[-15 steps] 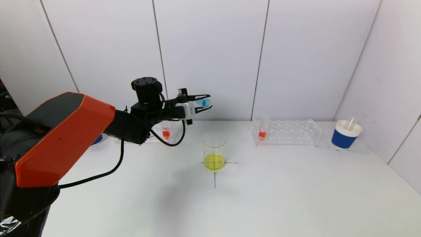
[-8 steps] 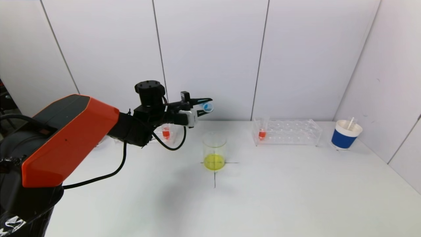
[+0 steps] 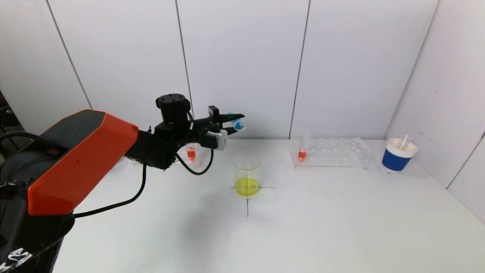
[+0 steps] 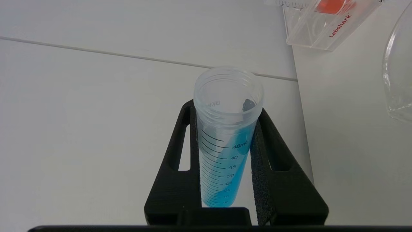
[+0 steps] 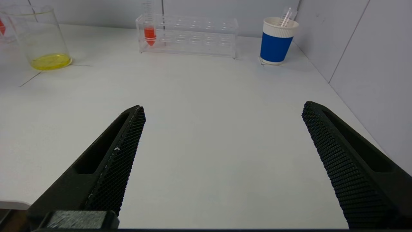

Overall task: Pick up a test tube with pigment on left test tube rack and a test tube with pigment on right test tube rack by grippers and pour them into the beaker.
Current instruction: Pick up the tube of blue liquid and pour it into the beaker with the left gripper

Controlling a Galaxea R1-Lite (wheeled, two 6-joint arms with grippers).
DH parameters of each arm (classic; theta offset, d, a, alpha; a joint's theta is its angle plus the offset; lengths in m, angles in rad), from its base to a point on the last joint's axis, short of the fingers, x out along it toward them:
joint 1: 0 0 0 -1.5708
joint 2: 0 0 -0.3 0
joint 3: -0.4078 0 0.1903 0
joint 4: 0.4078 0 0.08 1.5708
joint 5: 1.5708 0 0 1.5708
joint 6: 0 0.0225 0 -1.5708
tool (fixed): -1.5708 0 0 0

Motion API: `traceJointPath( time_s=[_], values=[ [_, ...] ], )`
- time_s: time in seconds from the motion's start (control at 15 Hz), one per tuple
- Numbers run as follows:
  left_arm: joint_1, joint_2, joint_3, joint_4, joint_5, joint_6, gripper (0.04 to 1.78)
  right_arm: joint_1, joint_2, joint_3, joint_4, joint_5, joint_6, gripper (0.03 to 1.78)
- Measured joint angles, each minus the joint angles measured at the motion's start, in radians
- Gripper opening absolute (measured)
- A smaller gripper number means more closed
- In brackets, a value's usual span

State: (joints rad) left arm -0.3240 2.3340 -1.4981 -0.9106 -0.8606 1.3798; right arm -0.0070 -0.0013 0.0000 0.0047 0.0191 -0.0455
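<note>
My left gripper [image 3: 235,121] is shut on a test tube with blue pigment [image 3: 237,124], held tilted high above and slightly left of the glass beaker [image 3: 247,173], which holds yellow liquid. In the left wrist view the tube [image 4: 225,141] sits between the black fingers [image 4: 180,145], mouth open, blue liquid lying along its side. The left rack [image 3: 189,154] holds an orange tube [image 3: 191,152]. The right rack [image 3: 330,152] holds an orange tube [image 3: 302,152]. My right gripper [image 5: 222,109] is open and empty over the table near its front; it is out of the head view.
A blue and white paper cup [image 3: 398,154] with an empty tube in it stands right of the right rack, close to the side wall. A black cross is marked on the white table [image 3: 303,220] under the beaker. The back wall stands just behind the racks.
My left gripper has rolled its wrist, tilting the blue tube's mouth further down. The beaker and racks have not moved.
</note>
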Motion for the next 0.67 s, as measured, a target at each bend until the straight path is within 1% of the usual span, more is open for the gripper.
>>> traceJointPath(
  time_s=[0.27,0.67],
  values=[
    [0.0,0.0,0.006,-0.001,0.0,0.047,0.45,0.0,0.0,0.0,0.0,0.0,0.0,1.77],
    [-0.001,0.004,0.02,-0.001,0.006,0.078,0.45,0.0,0.0,0.0,0.0,0.0,0.0,1.77]
  ],
)
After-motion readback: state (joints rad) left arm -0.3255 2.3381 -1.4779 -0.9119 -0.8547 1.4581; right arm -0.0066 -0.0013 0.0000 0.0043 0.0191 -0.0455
